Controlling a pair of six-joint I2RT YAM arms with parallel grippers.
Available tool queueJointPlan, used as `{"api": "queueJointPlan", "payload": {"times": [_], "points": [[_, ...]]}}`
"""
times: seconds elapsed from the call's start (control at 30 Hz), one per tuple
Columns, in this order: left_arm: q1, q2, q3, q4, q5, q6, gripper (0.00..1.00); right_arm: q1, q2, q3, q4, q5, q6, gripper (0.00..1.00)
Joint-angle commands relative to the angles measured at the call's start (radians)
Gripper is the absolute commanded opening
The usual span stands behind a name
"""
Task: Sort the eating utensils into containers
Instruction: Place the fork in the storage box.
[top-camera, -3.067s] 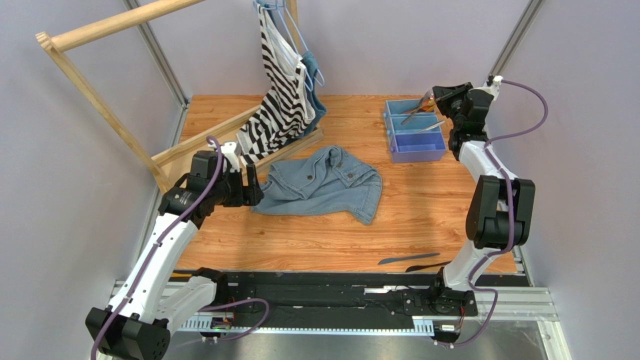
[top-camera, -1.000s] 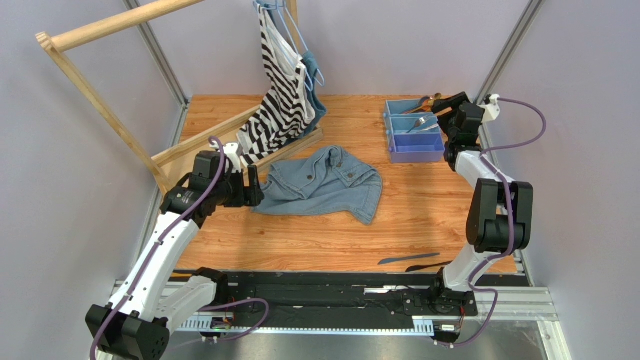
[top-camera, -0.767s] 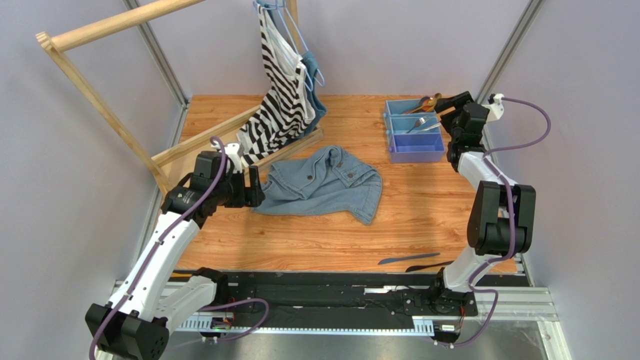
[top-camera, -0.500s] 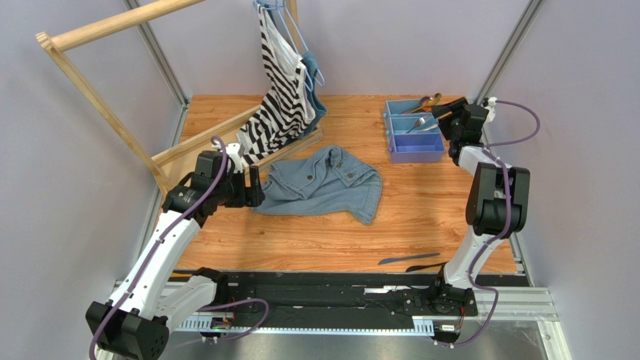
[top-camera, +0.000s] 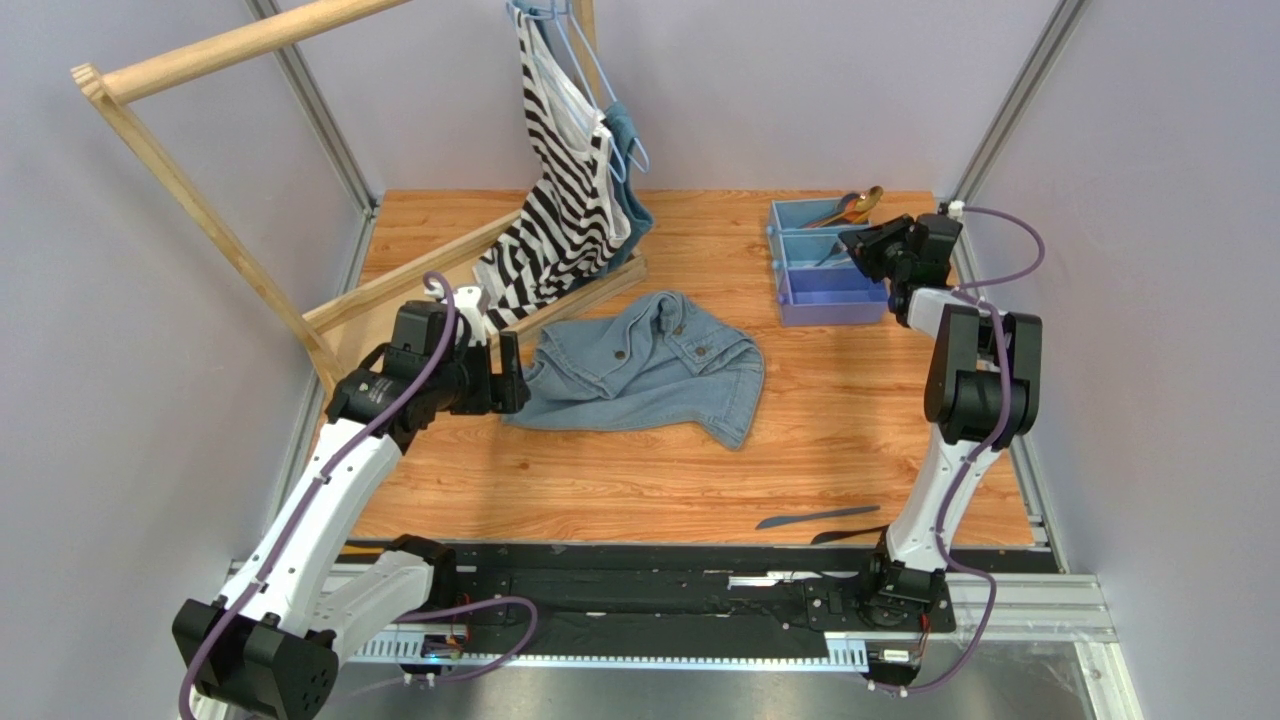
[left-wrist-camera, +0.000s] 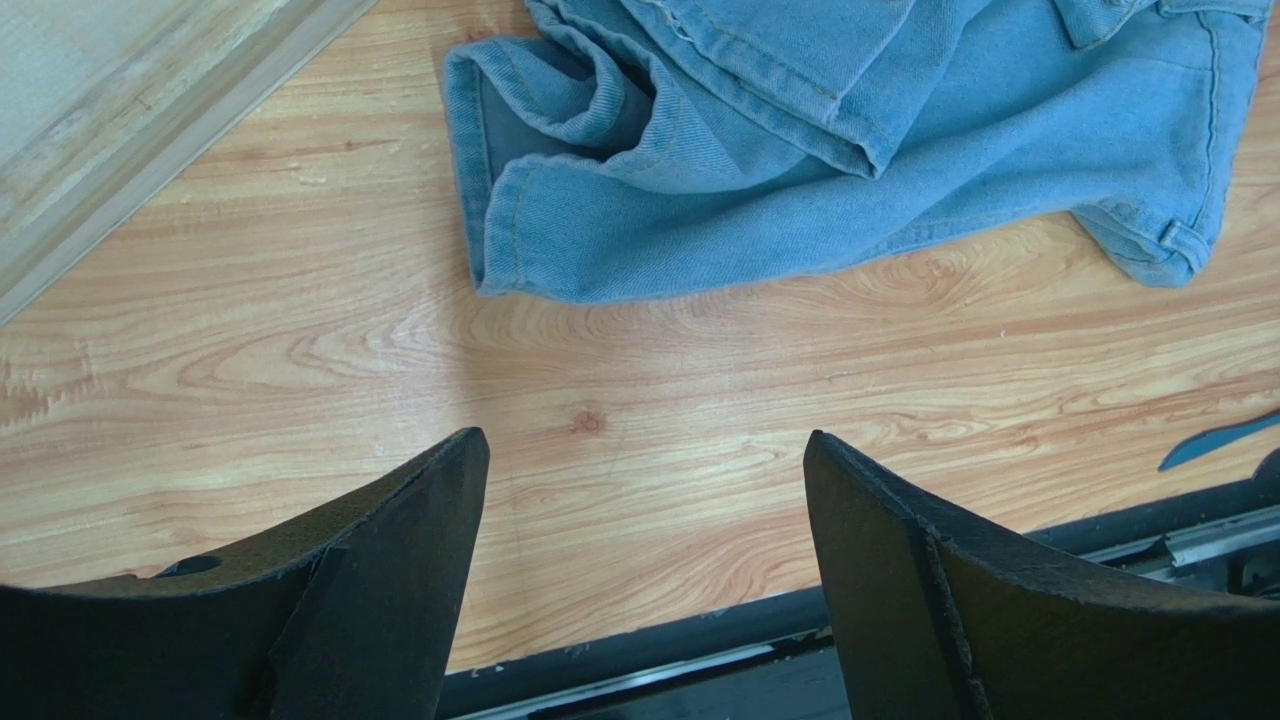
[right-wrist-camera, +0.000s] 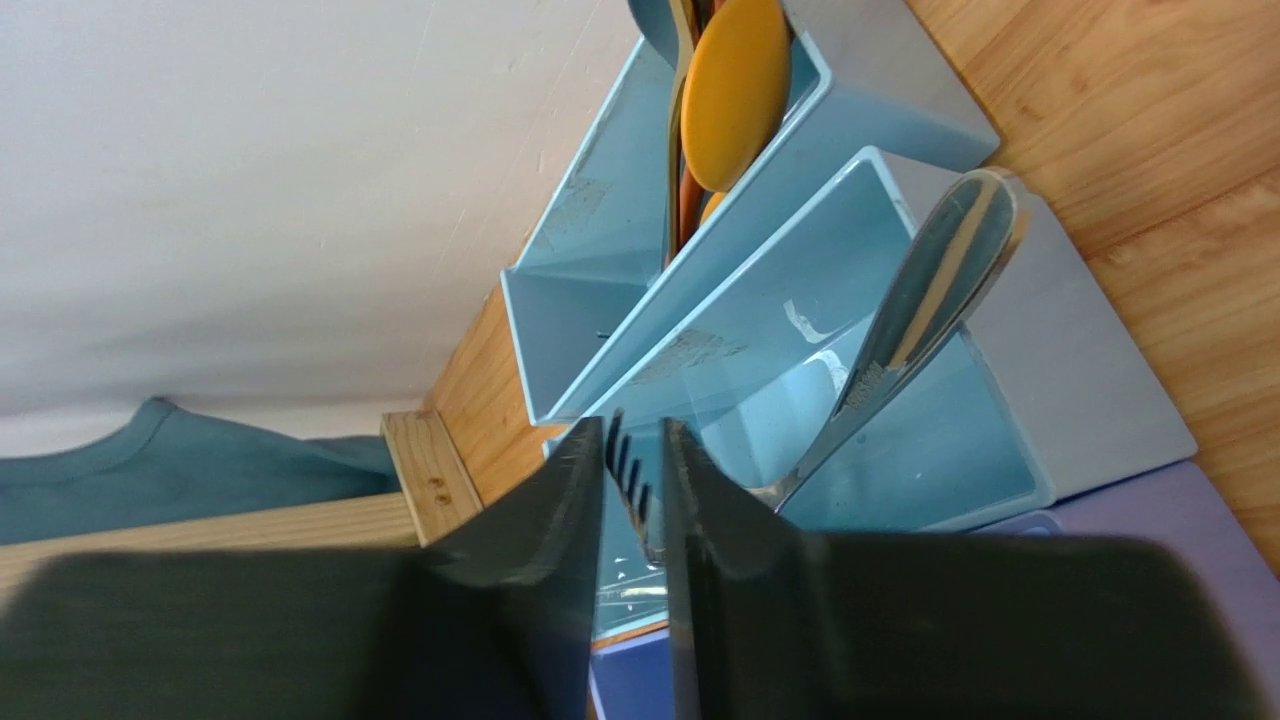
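The light blue three-compartment tray (top-camera: 783, 255) stands at the back right. A gold spoon (top-camera: 854, 206) and an orange spoon (right-wrist-camera: 736, 75) lie in its far compartment. A silver fork (right-wrist-camera: 932, 285) lies in the middle one, its handle pointing left. My right gripper (top-camera: 860, 245) is low over the middle compartment, and its jaws (right-wrist-camera: 633, 450) are closed to a thin slit through which the fork's tines show. A blue knife (top-camera: 796, 519) and a dark utensil (top-camera: 851, 533) lie at the near edge. My left gripper (top-camera: 507, 375) is open and empty (left-wrist-camera: 646, 495).
A crumpled denim garment (top-camera: 646, 368) lies mid-table, and it also shows in the left wrist view (left-wrist-camera: 842, 135). A wooden rack (top-camera: 226, 225) stands at the left, with a striped top (top-camera: 564, 180) on hangers. The black front rail (top-camera: 676, 563) borders the table.
The right gripper, which held the fork above the tray, left it in the middle compartment, then swung down and left to the tray's level. The left arm has not moved.
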Motion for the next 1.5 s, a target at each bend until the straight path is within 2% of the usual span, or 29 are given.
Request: {"api": "queueJointPlan", "payload": {"times": [0.0,0.1,0.13,0.37,0.57,0.97,1.23,1.47], "points": [[-0.005,-0.002,0.003,-0.007,-0.005,0.01,0.86,0.0,0.017,0.033,0.083,-0.042,0.024,0.11],[-0.007,-0.002,0.003,-0.007,-0.005,0.011,0.86,0.0,0.008,0.026,0.084,-0.026,0.024,0.01],[-0.007,0.0,0.003,-0.007,-0.005,0.01,0.86,0.0,0.004,0.023,0.084,-0.02,0.021,0.0],[-0.008,-0.003,0.003,-0.007,-0.004,0.011,0.86,0.0,-0.07,-0.031,0.104,0.043,-0.014,0.0],[-0.011,0.004,0.001,-0.006,-0.002,0.007,0.86,-0.011,-0.108,-0.088,0.17,0.06,0.018,0.0],[-0.017,0.0,0.001,-0.006,-0.007,0.007,0.85,-0.02,-0.104,-0.109,0.192,0.074,0.038,0.0],[-0.022,-0.002,0.001,-0.007,-0.005,0.007,0.86,-0.023,-0.156,-0.172,0.155,0.158,0.003,0.13],[-0.024,0.001,0.003,-0.007,-0.004,0.008,0.85,-0.023,-0.206,-0.14,0.071,0.186,-0.051,0.27]]}}
